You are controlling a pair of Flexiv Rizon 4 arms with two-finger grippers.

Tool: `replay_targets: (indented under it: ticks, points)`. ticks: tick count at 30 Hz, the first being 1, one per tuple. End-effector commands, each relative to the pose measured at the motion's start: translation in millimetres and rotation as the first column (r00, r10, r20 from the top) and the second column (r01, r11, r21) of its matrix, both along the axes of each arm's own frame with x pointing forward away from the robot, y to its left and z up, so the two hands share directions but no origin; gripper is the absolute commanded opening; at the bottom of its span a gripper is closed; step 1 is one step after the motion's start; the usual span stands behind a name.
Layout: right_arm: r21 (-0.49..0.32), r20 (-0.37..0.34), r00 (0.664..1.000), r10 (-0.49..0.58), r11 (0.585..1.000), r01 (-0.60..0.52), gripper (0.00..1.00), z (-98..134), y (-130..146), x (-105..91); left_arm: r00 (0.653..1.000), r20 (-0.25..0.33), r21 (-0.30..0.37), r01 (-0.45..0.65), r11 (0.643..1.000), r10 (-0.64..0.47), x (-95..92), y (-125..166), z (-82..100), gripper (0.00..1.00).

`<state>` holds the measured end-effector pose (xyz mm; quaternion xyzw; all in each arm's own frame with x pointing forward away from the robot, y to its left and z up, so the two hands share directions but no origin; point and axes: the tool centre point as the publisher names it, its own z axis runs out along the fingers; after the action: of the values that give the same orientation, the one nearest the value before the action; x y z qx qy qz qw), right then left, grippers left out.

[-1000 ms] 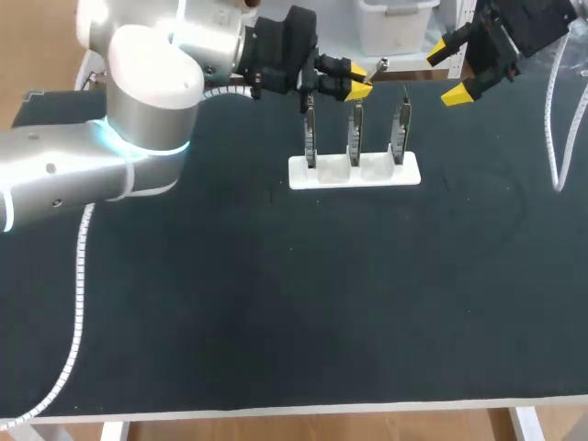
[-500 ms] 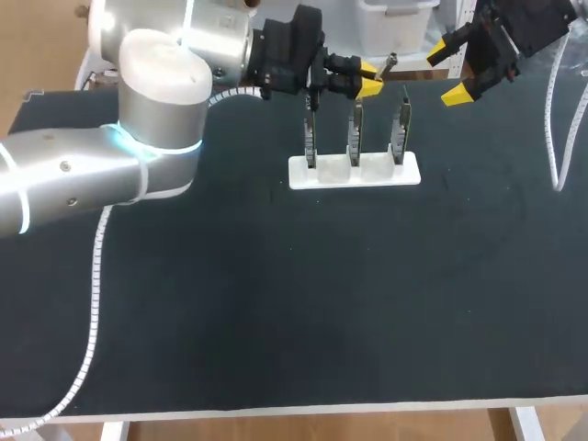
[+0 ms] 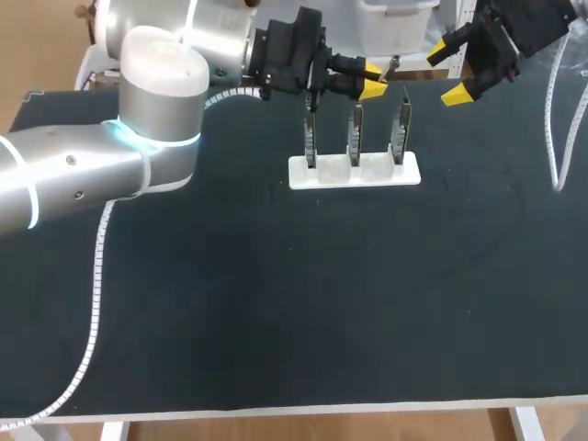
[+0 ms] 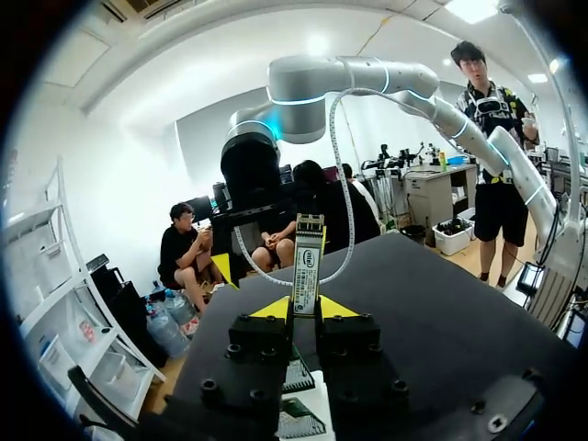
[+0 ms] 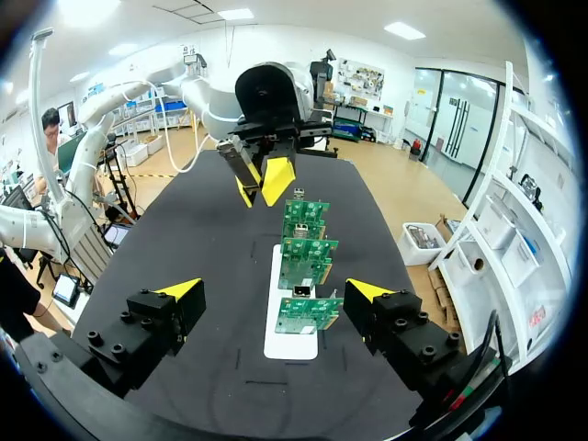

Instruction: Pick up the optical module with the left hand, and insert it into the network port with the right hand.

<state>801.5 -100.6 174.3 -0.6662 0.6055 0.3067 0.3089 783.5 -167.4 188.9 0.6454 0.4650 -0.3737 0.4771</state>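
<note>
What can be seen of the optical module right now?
The optical module is a slim, silvery metal bar with a printed label on one face and a darker far end. It sticks out lengthwise past the tips of the left gripper, whose two fingers clamp its lower part from both sides. Nothing else touches it. It is held in the air near the boards, apart from them.

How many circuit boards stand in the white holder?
3 boards in the white holder: one at its left end, one in the middle, one at its right end. None seems hidden.
</note>
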Motion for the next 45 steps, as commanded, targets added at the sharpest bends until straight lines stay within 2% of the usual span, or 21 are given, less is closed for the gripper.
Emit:
replay_targets:
  ticks: [1,28,31,33,34,36,43,45]
  points:
    - [0.0,0.002,1.0,-0.001,1.0,0.001,1.0,0.2,0.0,-0.8,1.0,0.001,0.0,0.007,1.0,-0.007,3.7,-1.6,-0.4,0.0]
    - [0.0,0.002,1.0,-0.001,1.0,0.001,1.0,0.2,0.0,-0.8,1.0,0.001,0.0,0.007,1.0,-0.007,3.7,-1.6,-0.4,0.0]
    - [0.0,0.002,1.0,-0.001,1.0,0.001,1.0,0.2,0.0,-0.8,0.999,-0.033,-0.016,-0.019,1.0,0.019,-5.0,-10.9,-9.8,0.0]
    - [0.0,0.002,1.0,-0.001,1.0,0.001,1.0,0.2,0.0,-0.8,0.994,-0.077,0.011,-0.073,0.997,0.074,-10.7,-10.2,-15.0,0.0]
    - [0.0,0.002,1.0,-0.001,1.0,0.001,1.0,0.2,0.0,-0.8,0.993,-0.076,-0.009,-0.088,0.996,0.087,-14.6,-9.8,-15.4,0.0]
    - [0.0,0.002,1.0,-0.001,1.0,0.001,1.0,0.2,0.0,-0.8,0.991,-0.088,0.007,-0.102,0.995,0.102,-21.6,-11.4,-14.9,0.0]
    - [0.0,0.002,1.0,-0.001,1.0,0.001,1.0,0.2,0.0,-0.8,0.99,-0.074,0.007,-0.122,0.993,0.122,-38.0,-24.4,-5.0,0.0]
    - [0.0,0.002,1.0,-0.001,1.0,0.001,1.0,0.2,0.0,-0.8,0.991,-0.058,-0.03,-0.122,0.992,0.12,-40.0,-28.1,-1.7,0.0]
